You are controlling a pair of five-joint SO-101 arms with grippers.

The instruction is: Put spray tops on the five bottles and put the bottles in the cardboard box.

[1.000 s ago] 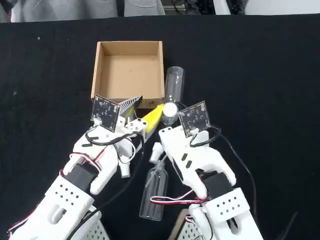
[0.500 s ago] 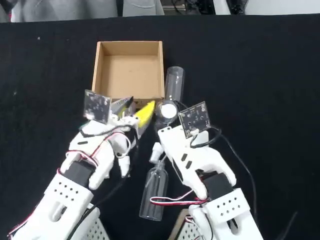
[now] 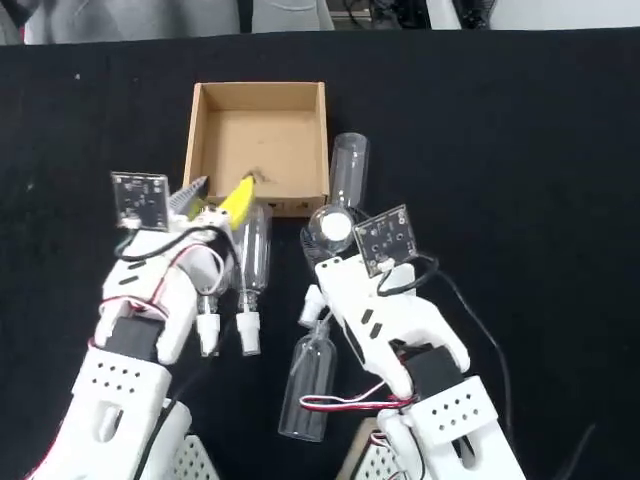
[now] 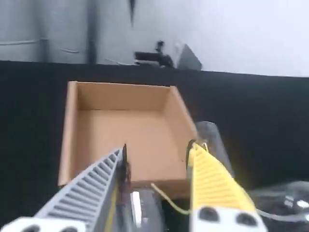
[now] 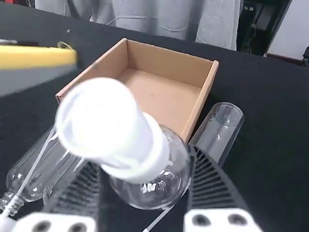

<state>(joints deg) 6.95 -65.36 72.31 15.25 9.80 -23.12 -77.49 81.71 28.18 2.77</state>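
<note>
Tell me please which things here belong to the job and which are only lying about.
Part of the job:
cardboard box
capped bottle in the right gripper
second bottle beside the box
third bottle near the left gripper
fourth bottle under the right arm

Only lying about:
dark gear behind the black table

You have one cardboard box. Count five bottles: a bottle just right of the box, a second bottle nearer, a third bottle nearest, and a fourth bottle and a fifth bottle to the left. Four white spray tops show plainly. Two arms.
</note>
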